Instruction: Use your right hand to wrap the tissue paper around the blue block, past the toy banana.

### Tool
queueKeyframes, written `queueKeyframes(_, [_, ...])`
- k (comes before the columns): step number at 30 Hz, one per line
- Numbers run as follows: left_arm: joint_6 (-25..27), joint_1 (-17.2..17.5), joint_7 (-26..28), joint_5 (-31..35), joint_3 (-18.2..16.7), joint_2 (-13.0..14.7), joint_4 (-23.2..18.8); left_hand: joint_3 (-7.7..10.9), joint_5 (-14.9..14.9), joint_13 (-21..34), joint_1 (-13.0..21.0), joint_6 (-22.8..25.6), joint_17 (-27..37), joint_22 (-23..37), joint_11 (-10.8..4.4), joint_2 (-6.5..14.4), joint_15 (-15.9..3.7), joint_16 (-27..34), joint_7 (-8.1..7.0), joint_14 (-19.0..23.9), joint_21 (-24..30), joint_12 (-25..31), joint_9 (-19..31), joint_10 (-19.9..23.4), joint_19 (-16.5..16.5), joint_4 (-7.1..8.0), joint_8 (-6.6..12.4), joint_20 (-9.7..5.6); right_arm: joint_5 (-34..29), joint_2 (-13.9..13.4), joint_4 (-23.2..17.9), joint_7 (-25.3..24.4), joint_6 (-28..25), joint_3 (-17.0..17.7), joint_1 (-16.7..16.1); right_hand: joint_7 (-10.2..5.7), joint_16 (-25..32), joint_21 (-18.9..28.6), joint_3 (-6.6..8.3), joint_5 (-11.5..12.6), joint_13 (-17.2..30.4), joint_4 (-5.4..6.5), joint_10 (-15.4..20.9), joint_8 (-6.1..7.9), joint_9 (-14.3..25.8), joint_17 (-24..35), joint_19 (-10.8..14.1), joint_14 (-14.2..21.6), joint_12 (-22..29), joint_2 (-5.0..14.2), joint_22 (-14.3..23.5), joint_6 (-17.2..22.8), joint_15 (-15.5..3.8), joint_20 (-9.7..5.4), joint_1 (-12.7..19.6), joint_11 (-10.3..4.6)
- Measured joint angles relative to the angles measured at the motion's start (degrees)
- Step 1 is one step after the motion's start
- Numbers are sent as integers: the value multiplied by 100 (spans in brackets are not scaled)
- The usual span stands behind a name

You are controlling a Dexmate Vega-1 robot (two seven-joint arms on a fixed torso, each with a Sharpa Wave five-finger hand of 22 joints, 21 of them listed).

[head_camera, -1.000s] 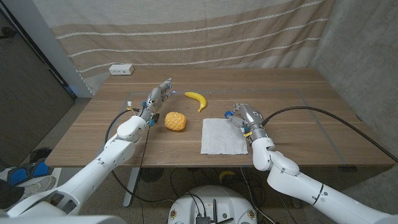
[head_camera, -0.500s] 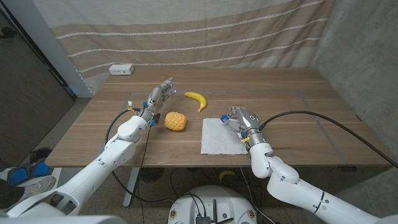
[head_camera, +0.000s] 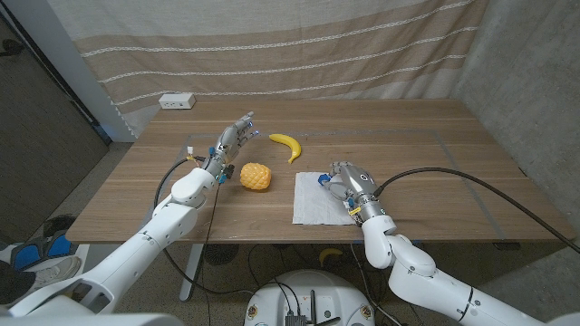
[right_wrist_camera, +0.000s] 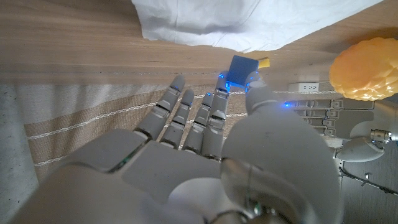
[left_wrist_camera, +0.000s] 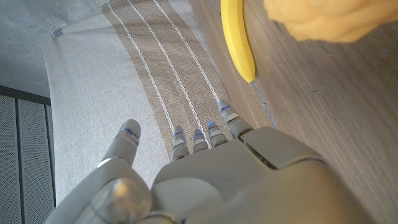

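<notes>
The robot has 2 white, rounded arms with smooth shells. Each ends in a grey metal hand, the left hand [head_camera: 232,140] and the right hand [head_camera: 349,184], with small blue fingertips. A black cable runs along each arm

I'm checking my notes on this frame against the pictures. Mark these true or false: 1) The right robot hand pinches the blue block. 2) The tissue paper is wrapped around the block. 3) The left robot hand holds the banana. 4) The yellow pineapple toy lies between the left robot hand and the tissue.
1) True: the right robot hand pinches the blue block.
2) False: the tissue paper lies spread on the table.
3) False: the left robot hand is open; the toy banana lies apart.
4) True: pineapple toy.
</notes>
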Motion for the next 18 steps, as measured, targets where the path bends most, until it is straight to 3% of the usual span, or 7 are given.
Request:
queueKeyframes(12, [-1,10,-28,10,6,15,-27,0,0,0,0,0,0,0,0,0,0,0,0,0,0,0,0,0,31,0,0,31,-219,1,-28,167,-165,-46,-71,-3,0,22,-55,0,0,8,22,-1,0,0,0,0,0,-35,0,-2,0,0,39,23])
queueKeyframes(15, [-1,7,-42,7,10,15,-27,0,0,0,0,0,0,0,0,0,0,0,0,0,0,0,0,0,31,0,0,31,-242,1,-47,193,-198,-48,-93,-64,0,22,-55,-1,0,8,31,-3,0,-11,0,-1,0,-10,0,-64,1,0,116,31])
queueKeyframes(18, [-1,-6,-51,2,15,15,-22,0,0,0,0,0,0,0,0,0,0,0,0,0,0,0,0,0,31,0,0,31,-268,1,-90,240,-257,-48,-125,-207,-21,22,-113,-1,0,3,-23,-95,2,-38,-23,-43,-46,-10,0,-208,0,23,116,85])
